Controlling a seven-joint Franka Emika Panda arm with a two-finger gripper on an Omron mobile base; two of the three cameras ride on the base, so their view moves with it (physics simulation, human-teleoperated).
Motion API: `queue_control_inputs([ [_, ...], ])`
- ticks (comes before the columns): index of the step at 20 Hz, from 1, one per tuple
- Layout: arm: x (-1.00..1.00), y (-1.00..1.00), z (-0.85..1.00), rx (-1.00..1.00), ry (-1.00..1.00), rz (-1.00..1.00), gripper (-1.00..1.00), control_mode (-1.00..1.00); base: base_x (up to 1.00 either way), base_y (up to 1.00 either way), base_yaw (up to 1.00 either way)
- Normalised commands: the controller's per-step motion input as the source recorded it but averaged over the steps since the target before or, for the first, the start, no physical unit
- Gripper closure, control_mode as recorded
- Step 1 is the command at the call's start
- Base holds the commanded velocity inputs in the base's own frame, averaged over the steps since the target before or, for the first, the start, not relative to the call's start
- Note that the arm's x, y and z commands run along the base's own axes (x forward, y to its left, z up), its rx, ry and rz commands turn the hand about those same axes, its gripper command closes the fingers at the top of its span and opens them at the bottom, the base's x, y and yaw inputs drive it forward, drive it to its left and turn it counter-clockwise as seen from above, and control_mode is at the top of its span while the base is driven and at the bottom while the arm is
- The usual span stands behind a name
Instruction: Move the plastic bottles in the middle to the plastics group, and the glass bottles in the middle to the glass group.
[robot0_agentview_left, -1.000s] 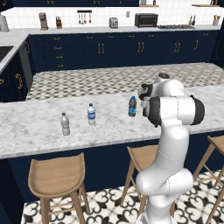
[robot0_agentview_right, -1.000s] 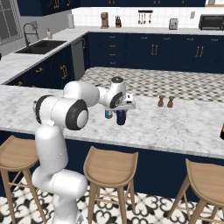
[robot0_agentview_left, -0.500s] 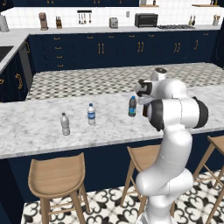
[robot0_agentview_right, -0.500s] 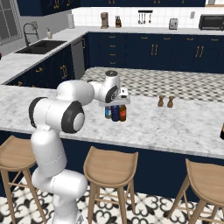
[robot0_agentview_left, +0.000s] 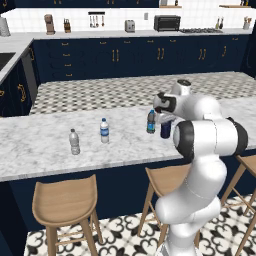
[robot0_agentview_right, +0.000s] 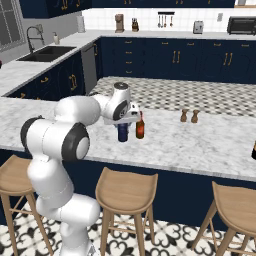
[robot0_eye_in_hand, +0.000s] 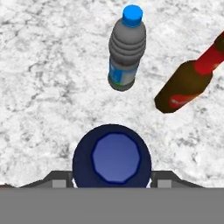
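My gripper (robot0_eye_in_hand: 111, 178) is shut on the solid navy plastic bottle (robot0_eye_in_hand: 112, 157), with a finger (robot0_eye_in_hand: 57, 178) on each side of it. From the left base view, the gripper (robot0_agentview_left: 165, 120) holds this navy bottle (robot0_agentview_left: 165, 130) upright, low over the marble counter. Just to its left is the dark plastic bottle with a blue cap (robot0_agentview_left: 151, 121). The amber glass bottle with a red label (robot0_agentview_right: 140, 128) stands right beside the navy bottle (robot0_agentview_right: 122, 132). The plastics group stands further left: one greyish clear bottle (robot0_agentview_left: 74, 141) and one blue-labelled bottle (robot0_agentview_left: 104, 130). Two small brown shakers (robot0_agentview_right: 184, 115) stand to the right.
The marble counter (robot0_agentview_left: 40, 150) has a front edge with wooden stools (robot0_agentview_left: 65, 202) below it. A checkered floor lies behind the bottles. Far back, the kitchen wall counter carries a toaster oven (robot0_agentview_left: 167, 22).
The arm has swung left along the counter, carrying the navy bottle closer to the blue-capped bottle. The other bottles have stayed put.
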Motion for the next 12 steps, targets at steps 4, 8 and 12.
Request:
queue_control_inputs([
  [4, -0.38, 0.35, 0.00, 0.02, -0.02, 0.07, 1.00, -1.00, 0.00, 0.00, 0.00],
  [8, -0.05, 0.53, 0.01, 0.00, -0.01, 0.01, 1.00, -1.00, 0.00, 0.00, 0.00],
  [12, 0.00, 0.65, 0.00, 0.00, 0.00, 0.00, 1.00, -1.00, 0.00, 0.00, 0.00],
])
